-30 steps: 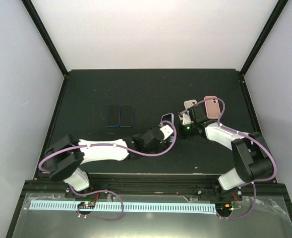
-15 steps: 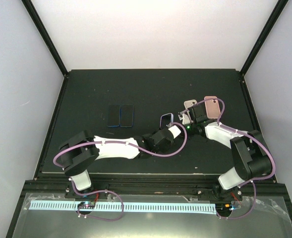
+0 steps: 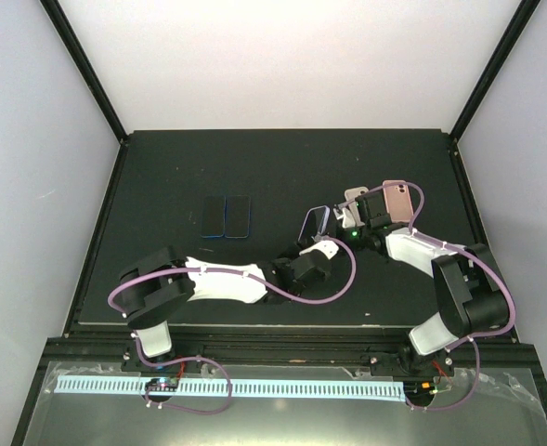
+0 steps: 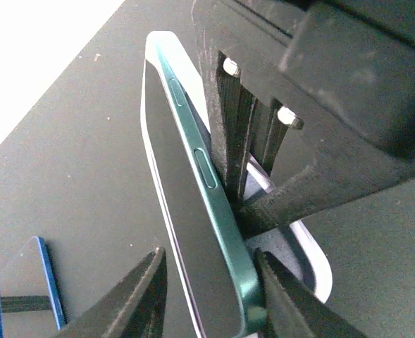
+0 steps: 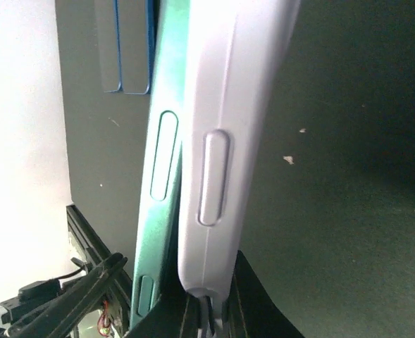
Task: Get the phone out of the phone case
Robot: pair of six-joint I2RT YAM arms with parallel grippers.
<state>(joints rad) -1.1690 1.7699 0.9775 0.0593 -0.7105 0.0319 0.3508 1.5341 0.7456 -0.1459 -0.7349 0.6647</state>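
The phone (image 4: 186, 211), dark-screened with a green edge, stands on its side, its long edge peeled away from the pale lavender phone case (image 4: 313, 257). In the right wrist view the case (image 5: 225, 127) sits beside the green phone (image 5: 161, 183), and my right gripper (image 5: 211, 310) is shut on the case's end. My left gripper (image 4: 208, 257) straddles the phone's near end. One finger touches the green edge; the other stands apart from the screen side. From above, phone and case (image 3: 314, 224) are tilted up between the two grippers.
Two blue-edged phones (image 3: 227, 216) lie side by side on the black table, left of centre. A pink case (image 3: 398, 201) and a beige case (image 3: 355, 197) lie behind my right gripper (image 3: 345, 223). Black frame posts run along the table's sides.
My left arm has reached forward until its gripper is around the phone, and its jaws have narrowed. The right gripper has kept its hold on the case, which has tilted up slightly.
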